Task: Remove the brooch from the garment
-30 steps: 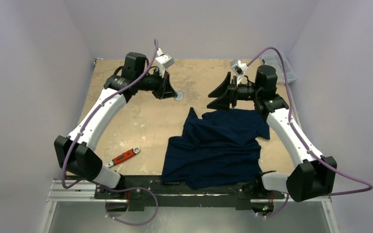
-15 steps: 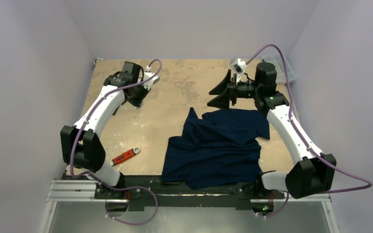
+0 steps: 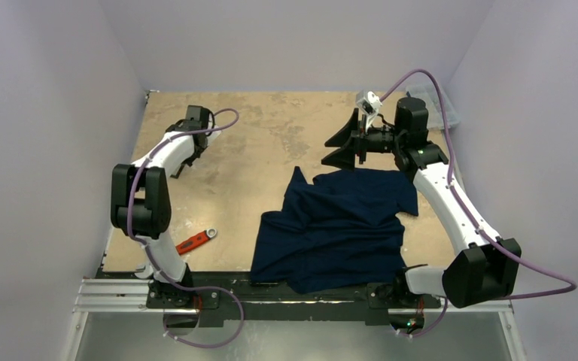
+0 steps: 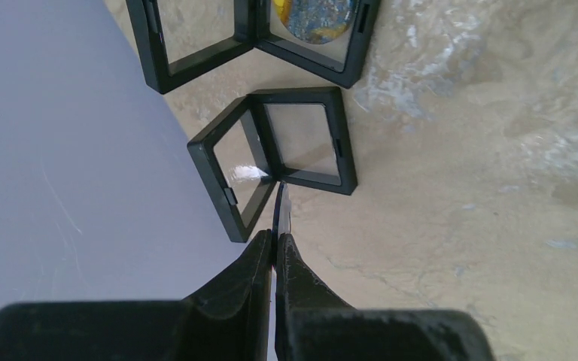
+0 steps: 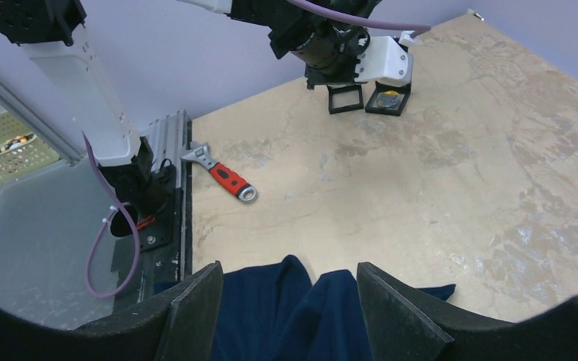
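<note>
The dark navy garment (image 3: 339,226) lies crumpled at the front middle of the table. My right gripper (image 3: 344,143) hangs open and empty high above its far edge, and the cloth shows between the jaws in the right wrist view (image 5: 293,316). My left gripper (image 4: 275,239) is shut on a thin flat piece seen edge-on, the brooch (image 4: 281,207). It holds the piece at the rim of an open, empty black display case (image 4: 301,143) by the left wall. In the top view the left gripper (image 3: 176,167) is at the far left.
A second open black case (image 4: 317,15) holding a colourful round piece lies beyond the empty one. A red-handled wrench (image 3: 194,241) lies at the front left. A clear plastic bin (image 3: 434,101) sits at the back right. The left wall is close to the cases.
My left arm has swung from the back middle of the table to the far left by the wall, carrying the thin piece. The right arm has barely moved.
</note>
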Motion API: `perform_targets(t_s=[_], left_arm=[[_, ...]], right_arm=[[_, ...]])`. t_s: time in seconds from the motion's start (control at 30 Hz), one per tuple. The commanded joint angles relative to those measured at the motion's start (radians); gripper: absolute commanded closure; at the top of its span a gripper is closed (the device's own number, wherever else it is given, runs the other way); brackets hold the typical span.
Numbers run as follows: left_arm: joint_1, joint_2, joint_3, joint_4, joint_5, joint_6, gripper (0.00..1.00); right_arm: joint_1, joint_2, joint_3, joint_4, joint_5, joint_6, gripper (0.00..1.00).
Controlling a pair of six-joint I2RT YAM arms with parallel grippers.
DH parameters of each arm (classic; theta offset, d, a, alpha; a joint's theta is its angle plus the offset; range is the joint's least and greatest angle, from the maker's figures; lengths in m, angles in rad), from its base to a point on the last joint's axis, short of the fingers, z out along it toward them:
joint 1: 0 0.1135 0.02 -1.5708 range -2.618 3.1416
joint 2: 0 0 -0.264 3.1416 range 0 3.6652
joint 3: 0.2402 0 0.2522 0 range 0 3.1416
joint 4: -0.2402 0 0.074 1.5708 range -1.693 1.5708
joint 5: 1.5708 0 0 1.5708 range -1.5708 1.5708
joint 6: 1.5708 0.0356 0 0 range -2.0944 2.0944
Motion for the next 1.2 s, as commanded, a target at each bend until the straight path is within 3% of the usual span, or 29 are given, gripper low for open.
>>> perform_targets(t_s=[0.0,0.57,1.0,1.17], left_arm=[[0.017,0.038,-0.007,0.124,-0.108,0.074,1.00],[0.041,0.153,-0.008,0.174,-0.126,0.097,1.00],[0.052,0.180,-0.053,0.310,-0.182,0.153,1.00],[0.054,0.191,-0.040,0.292,-0.165,0.143,0.94]], right_arm=[[-0.003,-0.028,0.021,-0.025,0.014,-0.029,0.31],[-0.003,-0.036,0.026,-0.079,0.031,-0.057,0.31],[-0.003,-0.027,0.029,-0.094,0.022,-0.066,0.31],[-0.003,-0.020,0.038,-0.114,0.022,-0.080,0.30]])
